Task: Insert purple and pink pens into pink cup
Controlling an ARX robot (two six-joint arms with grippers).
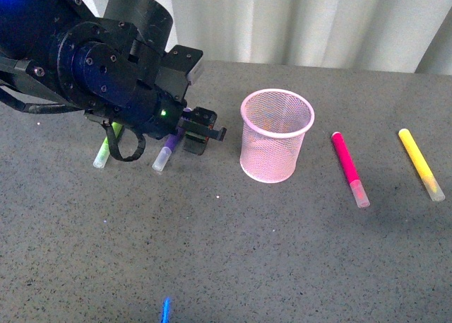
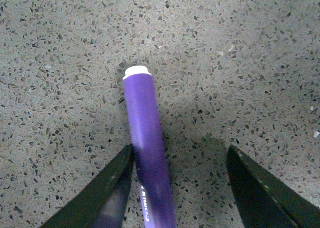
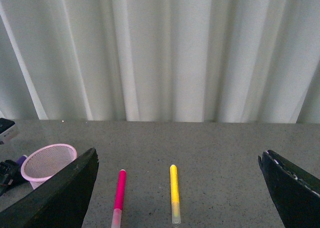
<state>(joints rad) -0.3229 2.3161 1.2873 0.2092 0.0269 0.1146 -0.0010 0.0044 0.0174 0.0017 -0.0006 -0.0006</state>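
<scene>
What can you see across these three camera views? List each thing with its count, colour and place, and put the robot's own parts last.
purple pen: one, dark purple with a clear cap, lying on the table left of the cup, between the left gripper's fingers
green pen: one, lime green, lying left of the purple pen, partly hidden by the arm
pink cup: one, light pink mesh, upright mid-table, nothing seen inside
pink pen: one, magenta, lying right of the cup
yellow pen: one, yellow, lying furthest right
table: one, speckled grey
curtain: one, white, behind the table
left gripper: one, black, open, low over the purple pen
right gripper: one, black, open, holding nothing
</scene>
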